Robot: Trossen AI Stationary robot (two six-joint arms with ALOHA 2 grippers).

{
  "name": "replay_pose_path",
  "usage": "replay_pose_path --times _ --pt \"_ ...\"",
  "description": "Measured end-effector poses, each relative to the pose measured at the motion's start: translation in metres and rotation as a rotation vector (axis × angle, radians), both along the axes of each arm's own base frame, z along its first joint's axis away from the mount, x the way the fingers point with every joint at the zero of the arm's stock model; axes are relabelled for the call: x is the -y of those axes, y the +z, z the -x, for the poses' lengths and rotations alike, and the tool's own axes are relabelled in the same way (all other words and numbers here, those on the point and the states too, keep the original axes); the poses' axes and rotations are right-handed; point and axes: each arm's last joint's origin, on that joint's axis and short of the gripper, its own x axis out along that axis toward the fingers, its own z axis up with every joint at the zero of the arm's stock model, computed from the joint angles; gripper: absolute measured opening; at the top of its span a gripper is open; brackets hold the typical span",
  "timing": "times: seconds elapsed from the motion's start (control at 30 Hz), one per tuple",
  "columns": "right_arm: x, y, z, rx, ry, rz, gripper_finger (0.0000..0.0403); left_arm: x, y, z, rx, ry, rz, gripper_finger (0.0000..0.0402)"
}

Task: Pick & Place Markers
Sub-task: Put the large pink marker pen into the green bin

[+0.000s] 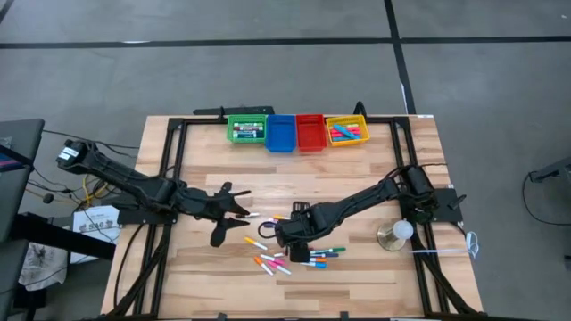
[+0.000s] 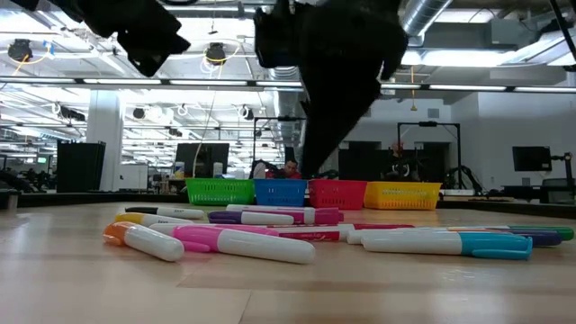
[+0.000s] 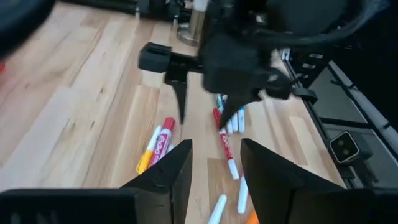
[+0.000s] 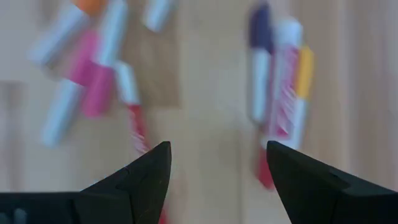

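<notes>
Markers (image 1: 290, 256): scattered loose on the surface, in its middle toward the near edge; pink, orange, white and blue-green ones visible at table height (image 2: 216, 241).
Bins: green (image 1: 246, 130), blue (image 1: 280, 133), red (image 1: 310, 132) and yellow (image 1: 346, 130) in a row along the far edge, well apart from the pile; green and yellow already holding some pens.
Right tool (image 1: 291, 239): low above the pile, fingers spread, pointing down at the wood between two clusters of pens (image 4: 214, 171); nothing pinched.
Left tool (image 1: 230, 214): just beside the pile on its left, fingers apart (image 3: 214, 171), empty, facing the right arm (image 3: 239, 53) and the pens under it.
Step in hand: judged to be the reach for a pen, before any grip; most of the sorting apparently not yet done.
Next move: likely calls for lining the spread right fingers across a single pen, dropping to the wood and closing without catching a neighbour, then carrying it to a bin at the far edge.
Risk: pens lying close or touching, so a double pick or a roll-away seems possible; two arms near each other over one pile.
Which pen is meant: cannot tell.
</notes>
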Motion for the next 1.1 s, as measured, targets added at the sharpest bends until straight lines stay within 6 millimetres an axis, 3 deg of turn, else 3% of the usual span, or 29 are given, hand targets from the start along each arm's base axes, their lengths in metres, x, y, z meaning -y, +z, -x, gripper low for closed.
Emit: replay_pose_path --times 0.23,0.3,0.47,0.6,0.8,1.1 --pt "-0.014 0.004 0.007 -0.043 0.046 -0.122 0.0255 0.002 -0.006 -0.004 -0.031 0.025 0.04 0.0136" --pt "-0.013 0.003 0.012 -0.078 0.075 -0.069 0.0255 0.002 -0.005 -0.004 -0.028 0.023 0.043 0.0136" --pt "0.014 0.0 0.016 -0.164 0.076 0.143 0.0255 0.001 -0.004 -0.003 -0.022 0.023 0.046 0.0136" --pt "0.036 0.0 0.004 -0.13 -0.016 0.008 0.0255 0.001 -0.004 -0.003 -0.021 0.023 0.046 0.0136" --pt "0.037 -0.003 -0.012 -0.007 -0.05 -0.041 0.0255 0.004 -0.004 -0.003 -0.021 0.011 0.047 0.0136" --pt "0.039 -0.019 -0.01 -0.019 -0.07 0.015 0.0231 0.008 -0.004 -0.001 -0.02 -0.011 0.048 0.0136"
